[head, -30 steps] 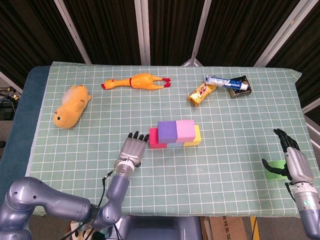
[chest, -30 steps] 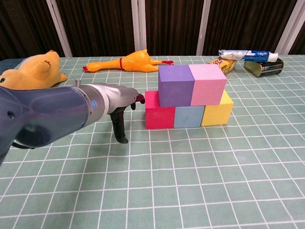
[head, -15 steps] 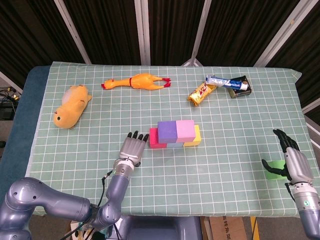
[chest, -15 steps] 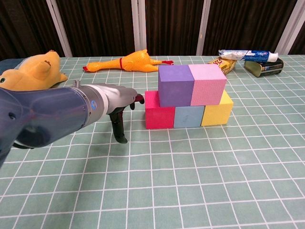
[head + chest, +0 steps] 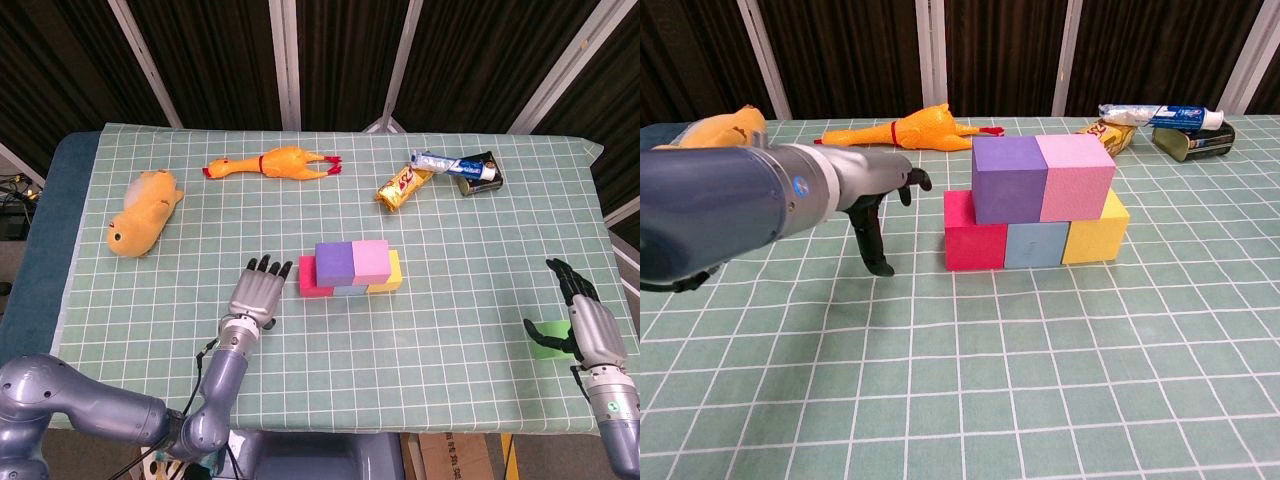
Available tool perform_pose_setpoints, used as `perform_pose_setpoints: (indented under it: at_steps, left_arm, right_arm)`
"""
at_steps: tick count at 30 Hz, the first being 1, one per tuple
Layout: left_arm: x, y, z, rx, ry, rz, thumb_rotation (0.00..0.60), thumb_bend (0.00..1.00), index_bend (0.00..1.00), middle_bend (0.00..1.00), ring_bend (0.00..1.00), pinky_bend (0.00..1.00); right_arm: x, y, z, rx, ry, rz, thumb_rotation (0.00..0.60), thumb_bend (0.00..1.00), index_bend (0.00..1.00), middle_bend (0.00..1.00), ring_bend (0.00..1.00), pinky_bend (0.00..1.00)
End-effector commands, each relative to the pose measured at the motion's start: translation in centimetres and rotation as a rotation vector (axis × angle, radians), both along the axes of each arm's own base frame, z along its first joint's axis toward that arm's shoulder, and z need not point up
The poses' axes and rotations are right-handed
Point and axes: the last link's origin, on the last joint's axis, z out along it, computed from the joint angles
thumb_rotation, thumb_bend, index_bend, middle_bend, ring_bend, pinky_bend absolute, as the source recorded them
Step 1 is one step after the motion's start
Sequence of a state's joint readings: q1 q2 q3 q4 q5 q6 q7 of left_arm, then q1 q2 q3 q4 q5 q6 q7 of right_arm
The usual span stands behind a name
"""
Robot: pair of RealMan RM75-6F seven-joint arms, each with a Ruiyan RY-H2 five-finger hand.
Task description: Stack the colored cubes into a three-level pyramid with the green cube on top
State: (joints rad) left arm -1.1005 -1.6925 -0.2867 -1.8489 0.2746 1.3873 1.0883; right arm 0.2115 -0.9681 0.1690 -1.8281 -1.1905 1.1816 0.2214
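Observation:
Two levels of cubes stand mid-table: a red cube (image 5: 311, 285), a light blue cube (image 5: 1036, 244) and a yellow cube (image 5: 396, 270) below, with a purple cube (image 5: 333, 260) and a pink cube (image 5: 370, 259) on top. My left hand (image 5: 256, 296) hovers open just left of the red cube, fingers apart, touching nothing. The green cube (image 5: 545, 346) lies near the table's right front edge, partly hidden by my right hand (image 5: 585, 320). That hand is open beside it, fingers straight, with its thumb reaching over the cube. The chest view does not show it.
At the far left lies a yellow plush toy (image 5: 143, 210), with a rubber chicken (image 5: 275, 163) at the back. A snack bar (image 5: 403, 185), a toothpaste tube (image 5: 455, 165) and a can (image 5: 482, 173) lie at the back right. The table's right edge runs close to my right hand.
My left hand has drawn a little left and back from the red cube and lifted slightly. The right hand and the cubes have not moved.

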Motion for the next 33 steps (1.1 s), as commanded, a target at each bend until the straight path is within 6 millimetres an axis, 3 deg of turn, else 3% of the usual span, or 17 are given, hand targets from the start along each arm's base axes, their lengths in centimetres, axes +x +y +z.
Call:
perform_pose_setpoints:
  at_steps: [1,7,18,25,33]
  left_arm:
    - [-0.3,-0.2,2.9,0.051,-0.033,-0.02,0.6,0.28,0.03,0.14,0.04,0.11]
    - [-1.0,-0.5,7.3,0.134,-0.084,-0.06,0.6,0.28,0.03,0.13,0.04,0.11]
    - [-4.0,-1.9,11.9,0.21,-0.196,-0.057,0.6,0.27,0.03,0.12,0.04,0.11]
    - [-7.3,-4.0,14.9,0.325,-0.24,-0.085,0.6,0.16,0.01,0.08,0.03,0.1]
    - [-12.5,-6.5,17.5,0.434,-0.219,-0.06,0.6,0.13,0.0,0.04,0.0,0.07]
  right_arm:
    - [0.0,0.0,0.0,0.002,0.005,0.002,0.6,0.34,0.0,0.0,0.0,0.0]
    - [-0.1,0.1,-0.1,0.009,0.019,-0.003,0.6,0.34,0.0,0.0,0.0,0.0]
    - [-0.3,0.2,-0.7,0.022,0.073,0.003,0.6,0.35,0.0,0.0,0.0,0.0]
    - [-0.3,0.1,-0.6,-0.004,0.132,0.025,0.6,0.35,0.0,0.0,0.0,0.0]
    - [-0.7,-0.3,-0.2,-0.029,0.208,0.02,0.6,0.32,0.0,0.0,0.0,0.0]
